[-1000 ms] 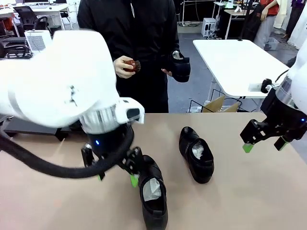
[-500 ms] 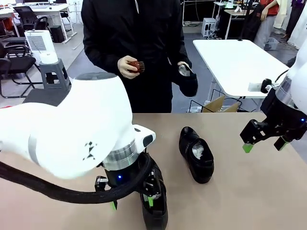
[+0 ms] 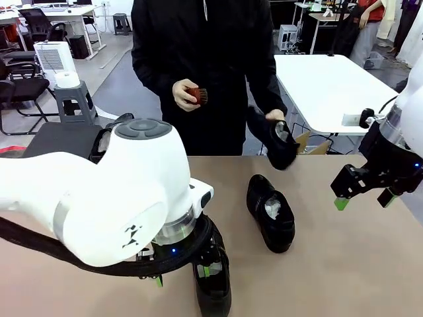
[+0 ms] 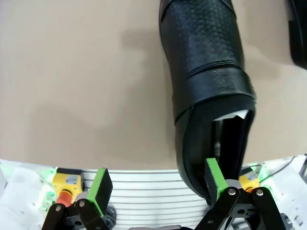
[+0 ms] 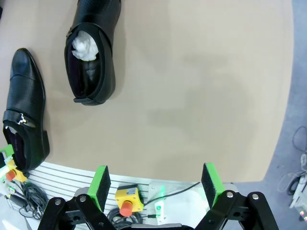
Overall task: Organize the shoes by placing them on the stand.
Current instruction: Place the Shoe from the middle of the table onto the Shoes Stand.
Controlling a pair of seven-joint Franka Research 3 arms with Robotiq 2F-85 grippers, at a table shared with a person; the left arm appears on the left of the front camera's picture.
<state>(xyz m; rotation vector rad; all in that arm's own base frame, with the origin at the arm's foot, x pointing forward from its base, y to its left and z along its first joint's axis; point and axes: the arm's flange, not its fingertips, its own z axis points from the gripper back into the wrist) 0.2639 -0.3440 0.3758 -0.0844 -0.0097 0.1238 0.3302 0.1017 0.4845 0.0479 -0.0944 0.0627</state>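
A tan counter (image 3: 344, 264) is seen from the robot's side, and a person in black (image 3: 205, 53) stands at its far edge. Four black glossy dress shoes are in sight, one of them on the black stand at the left.

The first shoe (image 3: 213, 282) lies at the near edge, about midway along it. Its toe points away from that edge, and it is mostly hidden beneath the large white left arm (image 3: 99, 198). The left jaws sit low over its heel end and are spread wide, gripping nothing. In the left wrist view the same shoe (image 4: 206, 72) lies off to one side rather than between the green pads. One pad (image 4: 213, 178) overlaps the heel rim, where a corner of white paper (image 4: 235, 116) shows. The other pad (image 4: 101, 184) is over bare counter. Whether the pad touches the rim cannot be told.

The second shoe (image 3: 271, 212) lies near the middle of the counter, apart from the first. Its heel is toward the near edge, and crumpled white paper (image 3: 274, 208) fills its opening.

The third shoe (image 3: 281, 148) is tilted in the air above the far edge, held in one of the person's hands (image 3: 274, 119). The person's other hand (image 3: 184, 96) holds a small brown object (image 3: 198, 96).

The right arm (image 3: 396, 152) hangs over the right edge of the counter. Its jaws are open and empty, raised above the surface and well apart from every shoe. In the right wrist view the green pads (image 5: 101, 179) stand wide with the white base, a yellow-and-red button box and cables between them. The two shoes on the counter lie farther off, toward the top left of that picture.
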